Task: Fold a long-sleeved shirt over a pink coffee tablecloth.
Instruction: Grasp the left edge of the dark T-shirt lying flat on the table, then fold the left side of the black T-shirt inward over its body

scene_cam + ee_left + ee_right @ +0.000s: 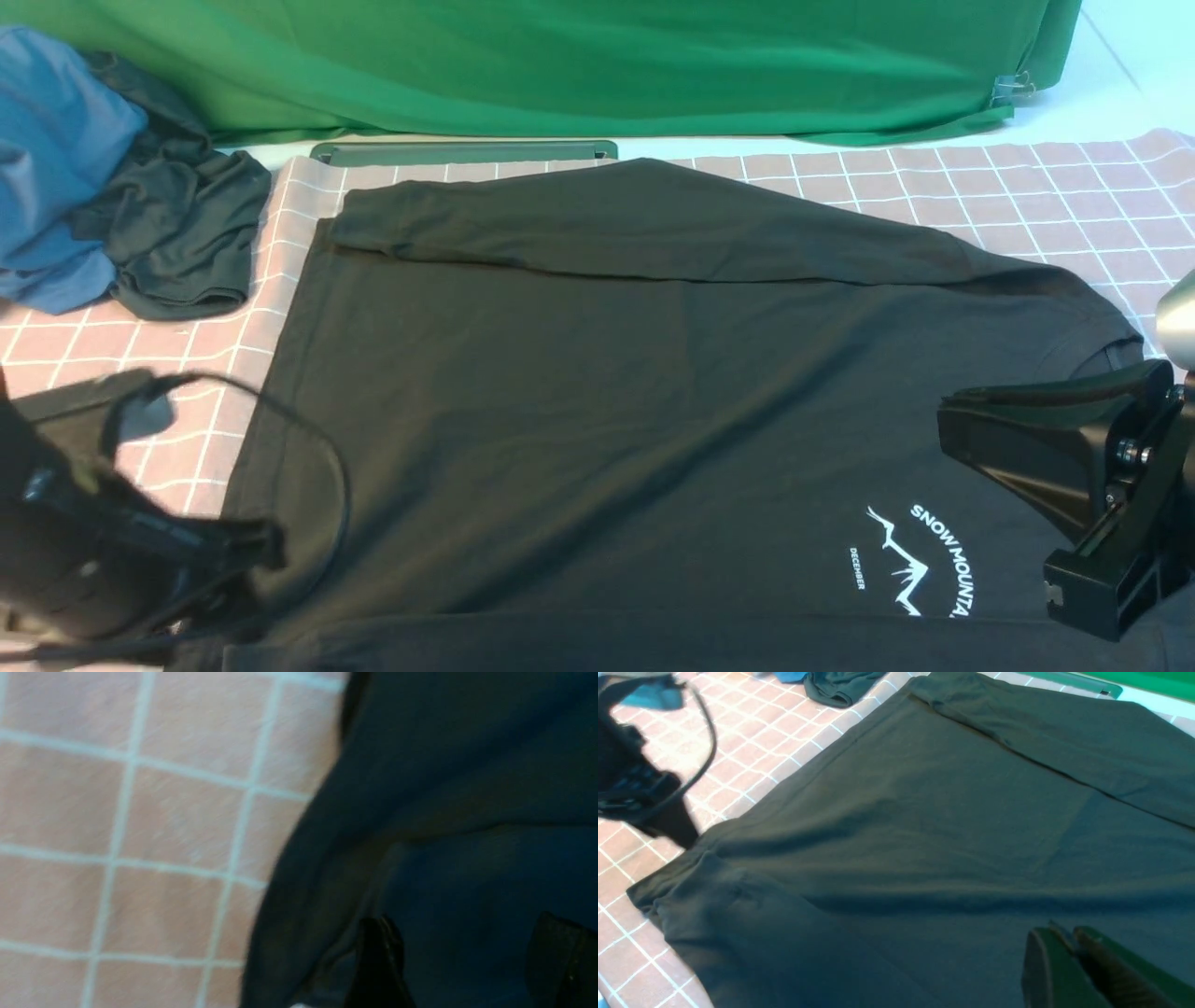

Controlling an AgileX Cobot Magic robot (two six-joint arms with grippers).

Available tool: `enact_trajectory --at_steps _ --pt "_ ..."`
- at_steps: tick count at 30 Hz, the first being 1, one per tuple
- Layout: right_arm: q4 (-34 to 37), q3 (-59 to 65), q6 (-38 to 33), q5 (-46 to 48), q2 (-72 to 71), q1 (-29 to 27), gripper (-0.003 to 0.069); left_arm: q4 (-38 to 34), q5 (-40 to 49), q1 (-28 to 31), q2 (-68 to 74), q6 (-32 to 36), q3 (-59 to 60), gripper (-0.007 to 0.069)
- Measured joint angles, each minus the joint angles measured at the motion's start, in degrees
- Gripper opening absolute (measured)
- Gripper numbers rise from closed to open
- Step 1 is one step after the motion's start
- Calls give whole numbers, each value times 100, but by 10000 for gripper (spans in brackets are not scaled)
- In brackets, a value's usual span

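The long-sleeved shirt [607,392] lies flat on the pink coffee tablecloth [1027,205], hem to the left and white mountain print [920,560] at the near right. Its far sleeve [653,224] is folded across the body, and the near sleeve [738,905] lies along the near edge. My left gripper [252,546] is blurred at the hem's near corner. In the left wrist view it [462,919] is open over the dark cloth [444,788], holding nothing. My right gripper [948,420] hovers over the chest, and the right wrist view shows it [1059,933] shut and empty.
A blue garment [56,159] and a smaller dark grey garment [177,233] are heaped at the far left. A green cloth [560,56] hangs across the back, with a grey-green bar [462,152] in front of it. Bare tablecloth [752,732] shows left of the hem.
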Motion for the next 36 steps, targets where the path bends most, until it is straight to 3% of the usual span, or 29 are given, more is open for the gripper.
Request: enact_trajectory --at_steps 14,20,24,29,36 --pt "-6 0 0 -4 0 0 106 535 -485 0 1371 122 -5 414" --pt "-6 0 0 -4 0 0 111 368 -523 0 1621 381 -5 404" --pt "-6 0 6 -4 0 0 116 108 -184 0 1815 837 -5 293" --pt "-6 0 6 -4 0 0 123 21 -112 0 1810 960 -7 56" --pt "-6 0 6 -4 0 0 126 21 162 0 1356 974 -248 45"
